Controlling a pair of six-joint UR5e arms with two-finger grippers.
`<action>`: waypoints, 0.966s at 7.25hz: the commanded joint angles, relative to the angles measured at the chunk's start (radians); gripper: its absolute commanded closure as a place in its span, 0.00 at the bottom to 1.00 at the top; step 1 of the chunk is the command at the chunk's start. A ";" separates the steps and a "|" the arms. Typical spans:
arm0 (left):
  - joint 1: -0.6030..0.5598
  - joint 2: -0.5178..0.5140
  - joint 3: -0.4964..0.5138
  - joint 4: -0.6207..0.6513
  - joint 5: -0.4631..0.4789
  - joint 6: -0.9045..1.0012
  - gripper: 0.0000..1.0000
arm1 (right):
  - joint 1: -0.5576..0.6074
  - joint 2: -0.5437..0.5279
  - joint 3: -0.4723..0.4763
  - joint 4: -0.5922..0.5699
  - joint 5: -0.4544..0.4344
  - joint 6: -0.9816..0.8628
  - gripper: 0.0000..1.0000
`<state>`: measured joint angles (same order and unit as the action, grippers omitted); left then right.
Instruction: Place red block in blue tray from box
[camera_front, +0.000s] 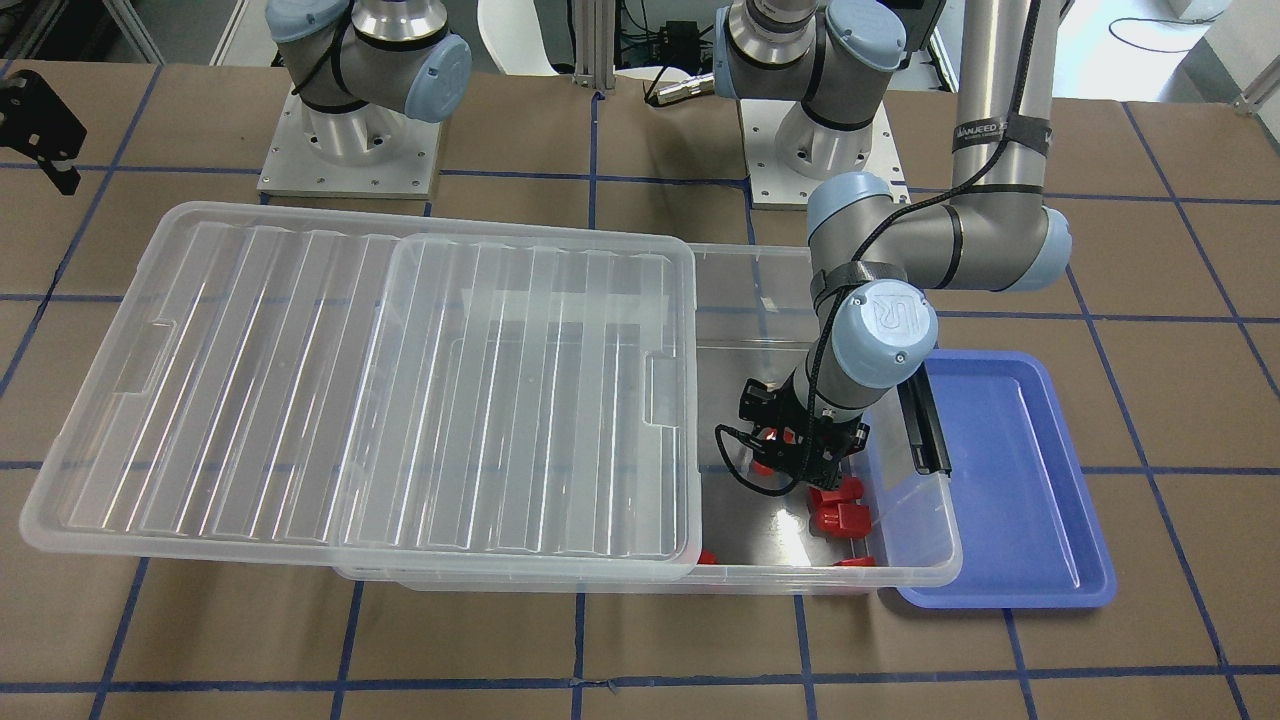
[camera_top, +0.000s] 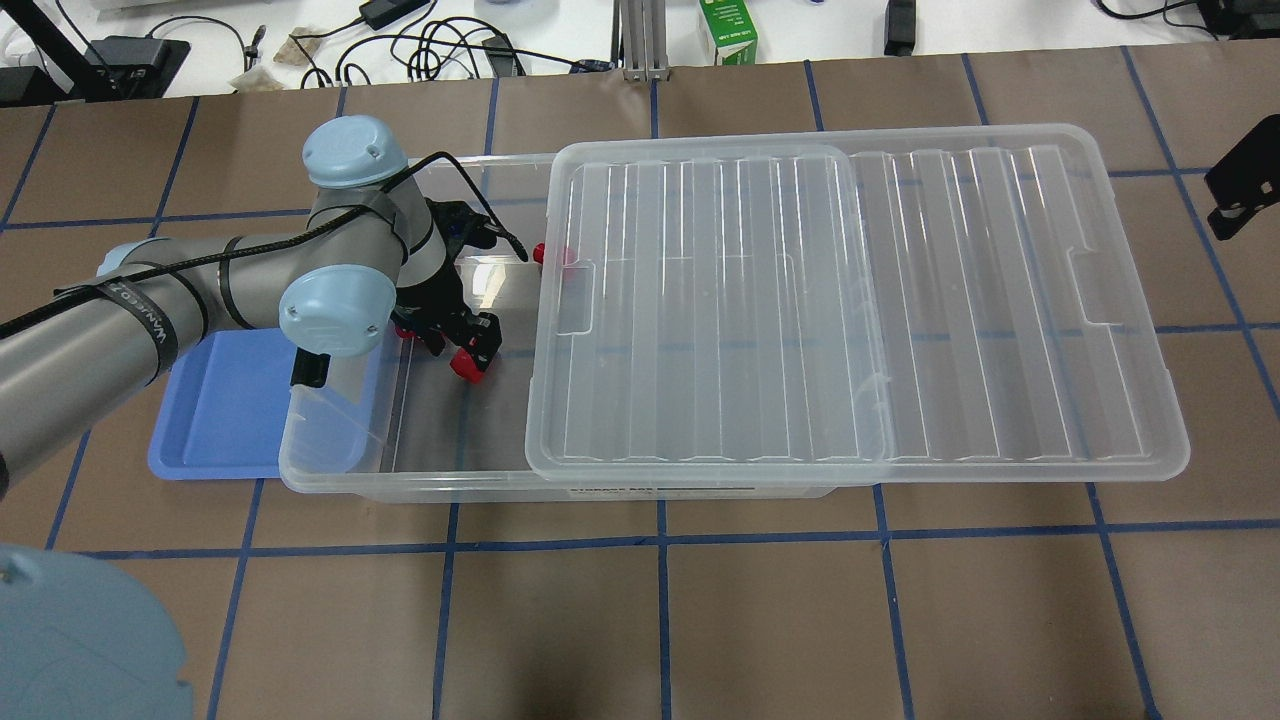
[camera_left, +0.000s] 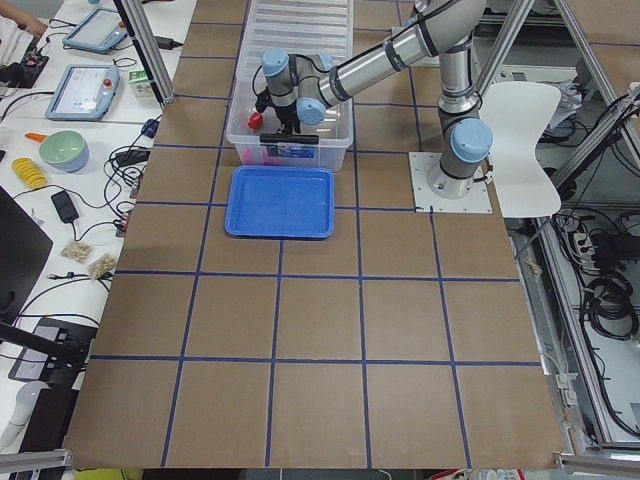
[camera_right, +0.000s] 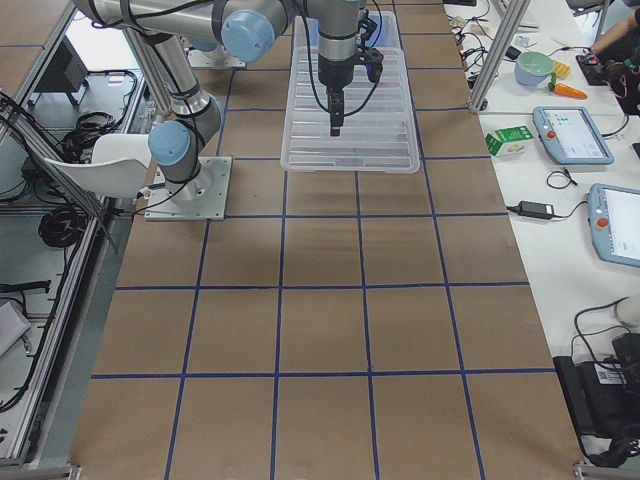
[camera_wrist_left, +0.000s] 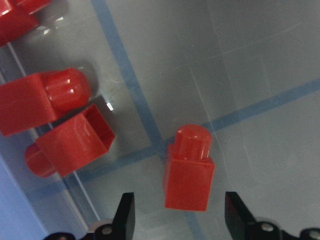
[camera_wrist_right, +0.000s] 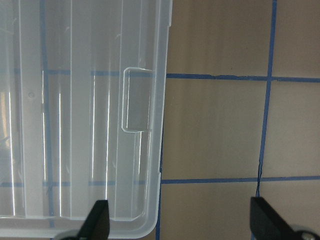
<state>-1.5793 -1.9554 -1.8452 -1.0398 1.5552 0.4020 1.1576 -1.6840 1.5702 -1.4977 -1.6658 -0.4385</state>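
1. Red block (camera_wrist_left: 189, 172) rests on the floor of the box (camera_front: 930, 560), at its uncovered end, straight ahead of the left jaws and centred between their tips.
2. Its long axis runs away from the wrist with the stub at the far end, so its flat sides face the fingers (camera_wrist_left: 126, 215).
3. Left jaws stand apart and touch nothing. The right jaws, also wide apart, hang over the lid (camera_front: 350, 390) edge and bare surface (camera_wrist_right: 215, 125), well away.
4. Two other blocks (camera_wrist_left: 70, 145) lie near on one side. The lid edge and the end wall bound the opening. The blue tray (camera_front: 1010, 480) sits just beside that wall, so the carry likely means lifting over the rim.
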 joint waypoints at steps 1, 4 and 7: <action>-0.001 -0.022 0.000 0.035 -0.001 0.008 0.31 | 0.008 0.007 -0.025 0.020 0.012 0.075 0.00; -0.001 -0.025 0.000 0.035 0.000 0.009 1.00 | 0.158 0.023 -0.029 -0.005 0.066 0.268 0.00; -0.004 0.012 0.020 0.023 0.005 0.012 1.00 | 0.350 0.081 -0.019 -0.074 0.064 0.418 0.00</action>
<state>-1.5807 -1.9654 -1.8358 -1.0059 1.5561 0.4138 1.4398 -1.6284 1.5487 -1.5270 -1.6022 -0.0838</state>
